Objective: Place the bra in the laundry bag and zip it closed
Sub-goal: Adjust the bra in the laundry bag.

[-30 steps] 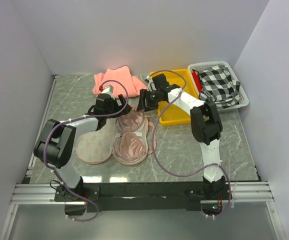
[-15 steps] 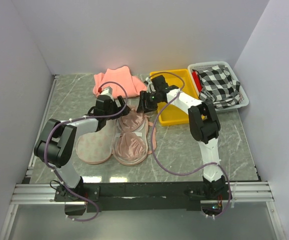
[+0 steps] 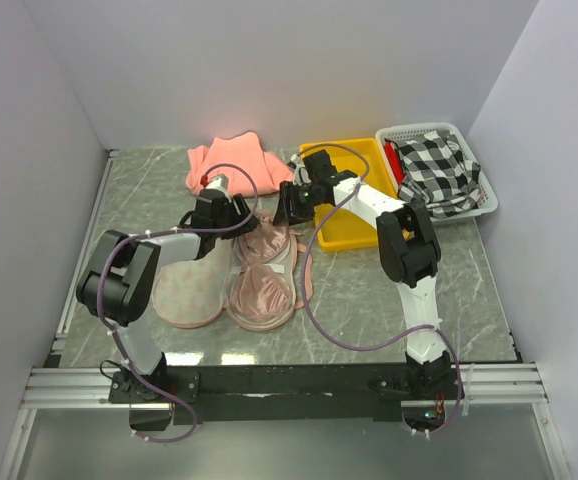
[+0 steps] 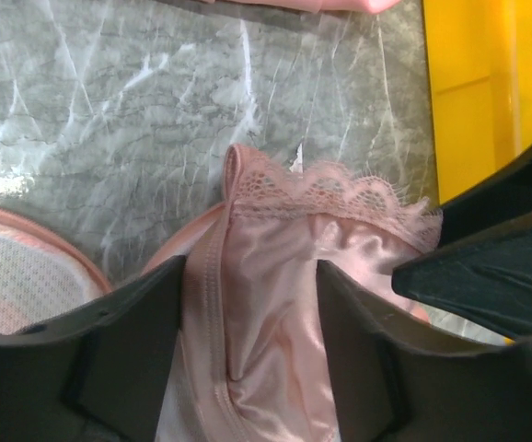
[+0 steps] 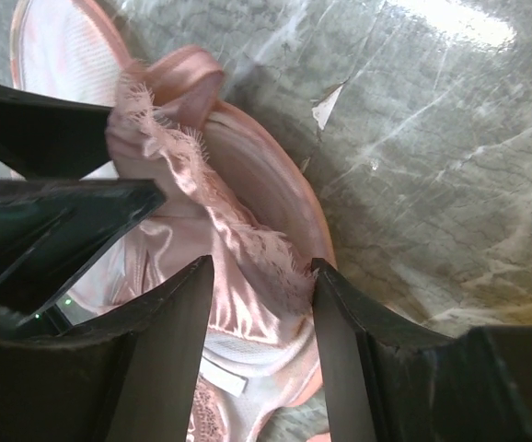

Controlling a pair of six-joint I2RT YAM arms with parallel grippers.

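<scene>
- Your left tool (image 4: 250, 276) stands with its jaws apart, one finger on each side of the bra's (image 3: 262, 295) far edge. Satin and lace lie flat between them, with no pinch that you can see.
- Your right tool (image 5: 260, 269) is set astride the same lace edge from the other side, close to the left one. The fabric bunches between its fingers, but you cannot tell whether it is truly gripped.
- Both tools meet at this edge, likely because the lace spills over the pink rim there and would foul the zip.
- The bra lies cups-up on the right half of the laundry bag (image 3: 187, 290). The left half lies open flat beside it on the table (image 3: 369, 290).
- The bag is not yet folded over or zipped, so tucking the edge in looks like your present step.
- The yellow tray (image 3: 344, 232) sits just beyond your right tool, so mind it.
</scene>
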